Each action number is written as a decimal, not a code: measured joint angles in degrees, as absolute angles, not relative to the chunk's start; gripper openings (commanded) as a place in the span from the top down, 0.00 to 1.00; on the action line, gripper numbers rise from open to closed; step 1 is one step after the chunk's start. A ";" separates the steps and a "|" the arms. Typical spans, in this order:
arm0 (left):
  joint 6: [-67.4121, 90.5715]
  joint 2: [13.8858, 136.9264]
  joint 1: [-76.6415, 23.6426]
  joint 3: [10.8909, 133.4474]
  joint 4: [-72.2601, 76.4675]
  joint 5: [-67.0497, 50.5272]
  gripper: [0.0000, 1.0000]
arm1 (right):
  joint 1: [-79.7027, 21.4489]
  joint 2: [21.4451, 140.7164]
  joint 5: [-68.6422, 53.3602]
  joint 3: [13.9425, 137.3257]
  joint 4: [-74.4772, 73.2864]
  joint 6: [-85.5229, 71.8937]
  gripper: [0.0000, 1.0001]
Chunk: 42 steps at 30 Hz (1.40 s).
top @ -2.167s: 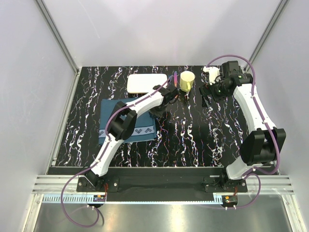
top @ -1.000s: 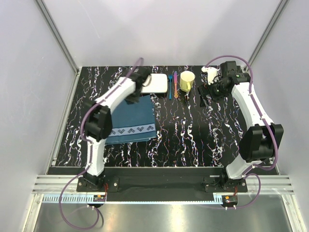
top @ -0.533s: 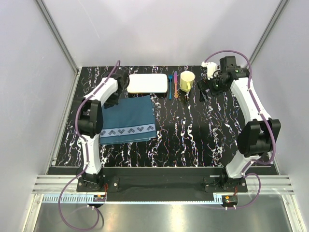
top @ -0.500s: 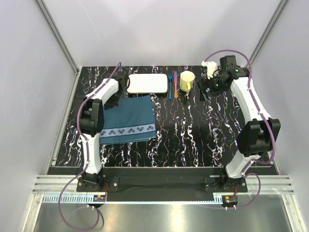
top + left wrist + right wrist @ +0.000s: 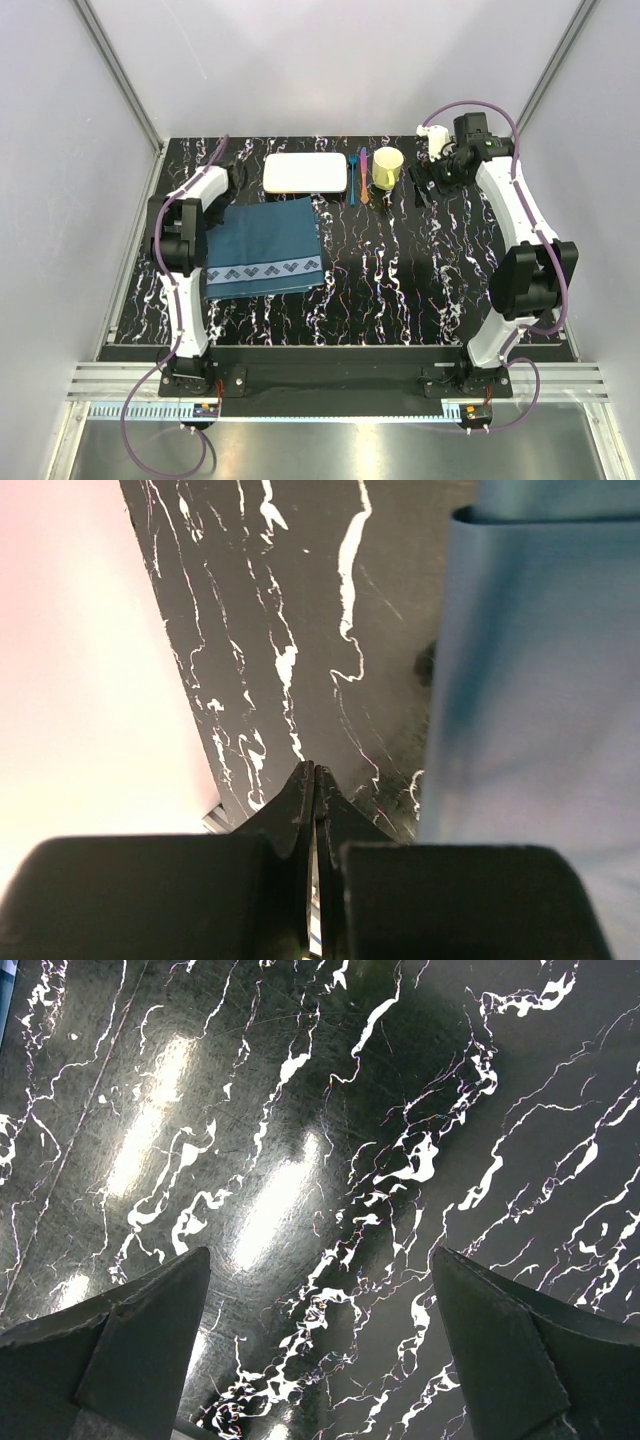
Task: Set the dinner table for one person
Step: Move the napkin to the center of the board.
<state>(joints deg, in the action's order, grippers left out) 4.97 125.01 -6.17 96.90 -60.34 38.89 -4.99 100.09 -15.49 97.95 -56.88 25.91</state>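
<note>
Top external view puts the table (image 5: pixel 400 280) under both arms, its long axis running left to right, with the placemat (image 5: pixel 265 250) on its left half. Left gripper (image 5: pixel 233 173), closed tight on nothing, hangs at the far left near the plate (image 5: pixel 305 172), which lies to its right, long side left to right, just beyond the placemat. Right gripper (image 5: pixel 421 190), spread wide and empty, sits just right of the cup (image 5: pixel 388 165). I'd judge the left arm nearer the plate, the right nearer the cup. 2 utensils (image 5: pixel 352 180) lie between plate and cup, one blue, one pink and orange; neither wrist view shows plate or cup.
</note>
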 measured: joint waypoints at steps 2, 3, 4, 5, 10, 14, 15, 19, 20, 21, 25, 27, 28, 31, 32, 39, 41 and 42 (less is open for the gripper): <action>4.99 125.14 -5.74 96.90 -60.29 38.83 1.00 | -4.99 100.40 -15.49 98.06 -56.90 25.91 0.00; 4.99 125.45 -5.72 96.97 -60.31 38.74 1.00 | -4.99 100.49 -15.49 98.17 -56.88 25.89 0.00; 4.99 125.86 -5.74 97.08 -60.27 38.61 1.00 | -4.99 100.62 -15.46 98.39 -56.93 25.91 0.00; 4.97 126.45 -5.85 97.19 -60.23 38.44 1.00 | -4.99 100.88 -15.46 98.87 -57.08 25.91 0.00; 4.95 130.21 -6.79 98.00 -60.03 37.45 1.00 | -4.99 102.10 -15.46 101.23 -57.01 25.89 0.00; 4.93 130.82 -8.16 98.02 -60.05 37.30 1.00 | -4.99 102.67 -15.46 101.69 -57.06 25.89 0.00; 4.93 130.82 -8.60 98.06 -60.05 37.32 1.00 | -4.99 102.87 -15.49 101.75 -57.04 25.89 0.00; 4.80 130.82 -10.85 98.13 -59.79 37.23 1.00 | -4.99 103.83 -15.53 102.04 -57.04 25.89 0.00; 4.80 130.82 -11.62 98.13 -59.79 37.10 1.00 | -4.99 104.05 -15.53 102.08 -57.06 25.87 0.00; 4.80 130.82 -12.34 98.13 -59.79 36.93 1.00 | -4.99 104.25 -15.53 102.13 -57.06 25.87 0.00; 4.78 130.82 -15.29 98.13 -59.77 36.21 1.00 | -4.99 104.88 -15.62 102.72 -57.06 25.71 0.00; 4.80 130.82 -16.47 98.10 -59.79 35.73 1.00 | -4.99 104.92 -15.64 102.72 -57.08 25.67 0.00; 4.82 130.82 -17.02 98.10 -59.79 35.57 1.00 | -4.99 104.92 -15.64 102.72 -57.08 25.67 0.00; 4.82 130.82 -18.17 98.10 -59.81 35.48 1.00 | -4.99 104.92 -15.66 102.72 -57.08 25.63 0.00; 4.82 130.82 -18.37 98.10 -59.81 35.40 1.00 | -4.99 104.92 -15.66 102.72 -57.08 25.61 0.00; 4.82 130.82 -20.95 98.10 -59.88 35.20 1.00 | -4.99 104.92 -15.92 102.72 -57.08 25.04 0.00; 4.82 130.82 -22.61 98.13 -60.01 34.89 1.00 | -4.99 104.92 -16.05 102.72 -57.08 24.80 0.00; 4.84 130.82 -23.57 98.24 -60.23 34.65 1.00 | -4.99 104.92 -16.10 102.72 -57.08 24.69 0.00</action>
<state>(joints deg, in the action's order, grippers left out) 4.84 130.82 -23.57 98.24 -60.23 34.65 -4.99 104.92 -16.10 102.72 -57.08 24.69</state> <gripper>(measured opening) 0.009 0.994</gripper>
